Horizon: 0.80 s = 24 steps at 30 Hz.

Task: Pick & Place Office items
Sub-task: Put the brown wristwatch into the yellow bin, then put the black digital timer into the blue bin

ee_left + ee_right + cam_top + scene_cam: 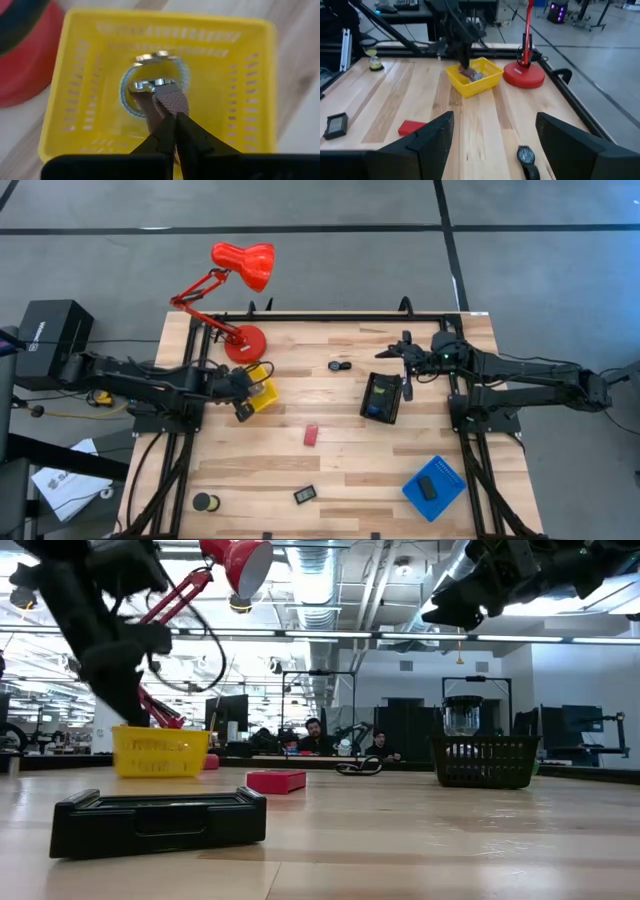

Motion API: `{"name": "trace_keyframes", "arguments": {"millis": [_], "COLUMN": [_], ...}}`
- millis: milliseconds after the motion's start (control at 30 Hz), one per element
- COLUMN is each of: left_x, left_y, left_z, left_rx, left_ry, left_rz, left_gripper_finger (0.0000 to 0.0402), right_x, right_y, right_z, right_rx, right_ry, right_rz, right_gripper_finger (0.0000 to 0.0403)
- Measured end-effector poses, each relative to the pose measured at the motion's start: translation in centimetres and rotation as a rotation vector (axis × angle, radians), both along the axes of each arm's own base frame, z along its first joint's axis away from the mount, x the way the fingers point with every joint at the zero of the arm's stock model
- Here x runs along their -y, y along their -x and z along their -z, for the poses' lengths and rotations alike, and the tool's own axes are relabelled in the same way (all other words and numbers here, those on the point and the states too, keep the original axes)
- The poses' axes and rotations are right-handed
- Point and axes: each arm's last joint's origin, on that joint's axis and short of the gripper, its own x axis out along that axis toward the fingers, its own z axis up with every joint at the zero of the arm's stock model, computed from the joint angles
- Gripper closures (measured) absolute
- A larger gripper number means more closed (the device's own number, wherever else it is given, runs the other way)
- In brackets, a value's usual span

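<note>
My left gripper (245, 387) reaches down into the yellow tray (264, 392) at the table's far left, beside the red lamp's base. Its fingers are shut on a brown strap (155, 82) inside the tray (75, 125). My right gripper (396, 352) is open and empty, high above the table's far right, near the black tray (381, 397). On the bare wood lie a red block (311, 435), a black watch (338, 366), a small black block (305, 494) and a black-and-yellow disc (205, 501). A black piece (428, 487) lies in the blue tray (445, 472). My left gripper comes from above, pointing down into the yellow tray, its fingertips (167, 100) closed on the brown strap. The fingertips cover the place of contact. I cannot tell whether the strap rests on the tray's floor.
The red desk lamp (240, 265) stands on its base (244, 343) just beyond the yellow tray. Black frame rails run along the table's far edge and sides. Bare wood lies in the table's middle. In the low view, people sit far off in the room behind the table.
</note>
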Motion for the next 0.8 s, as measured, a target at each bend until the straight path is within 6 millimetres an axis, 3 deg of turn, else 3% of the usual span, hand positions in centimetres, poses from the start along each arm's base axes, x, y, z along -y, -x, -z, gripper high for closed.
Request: {"name": "trace_keyframes", "arguments": {"millis": [400,800], "left_x": [-1.0,-1.2], "left_y": [0.0,-0.4], "left_z": [0.1,-0.6], "left_rx": [0.028,0.069], "left_ry": [-0.006,-0.050], "left_rz": [-0.071,-0.115], "left_gripper_finger": [0.0386,0.0266], "right_x": [0.2,0.2], "right_y": [0.0,0.0], "right_z": [-0.2,-0.2], "right_rx": [0.016,0.016], "right_ry": [0.013,0.013], "right_rz": [0.007,0.005], "right_gripper_finger": [0.0129,0.0129]}}
